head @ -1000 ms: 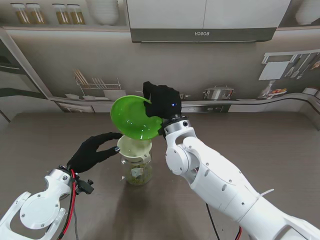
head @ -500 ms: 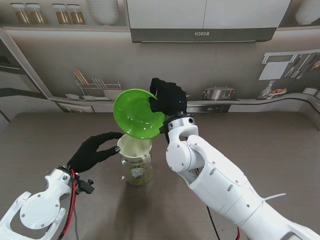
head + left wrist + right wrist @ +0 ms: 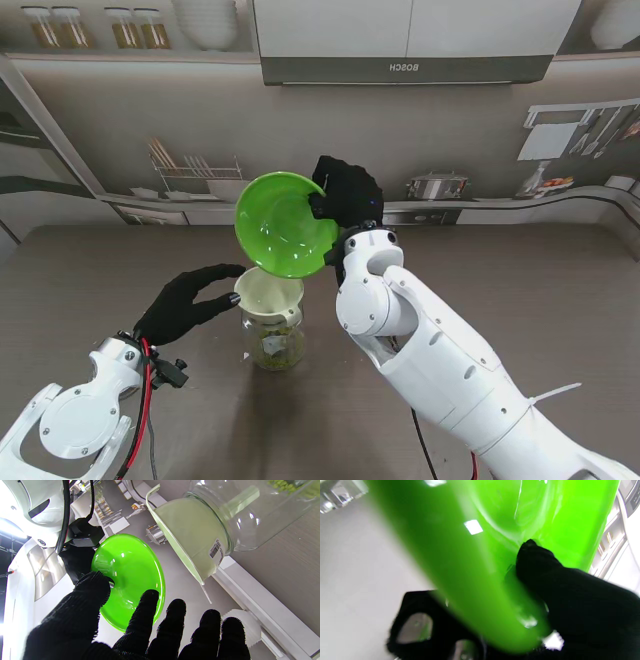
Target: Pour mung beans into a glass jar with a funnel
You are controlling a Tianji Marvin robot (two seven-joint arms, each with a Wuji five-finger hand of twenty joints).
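I am holding the green bowl (image 3: 285, 224) up in my right hand (image 3: 346, 196), tipped steeply on its side so that its open face is turned toward me and to my left; its lower rim is hanging just over the pale funnel (image 3: 268, 293), and I cannot tell whether they are touching. The right hand's fingers are pinching the bowl's right rim, with the thumb (image 3: 535, 555) pressing on the inner wall and the other fingers wrapping behind. The funnel is sitting in the mouth of the glass jar (image 3: 273, 340), which is standing upright on the brown table (image 3: 560, 290) a little left of centre, nearer to me than the bowl. Mung beans (image 3: 270, 348) are lying in the bottom of the jar. My left hand (image 3: 188, 302) is resting beside the funnel, to its left, fingers stretched out and slightly apart, gripping nothing, with the fingertips (image 3: 232, 271) reaching to the funnel's rim. In the left wrist view the funnel's barcode sticker (image 3: 216, 551) is showing by the jar's neck.
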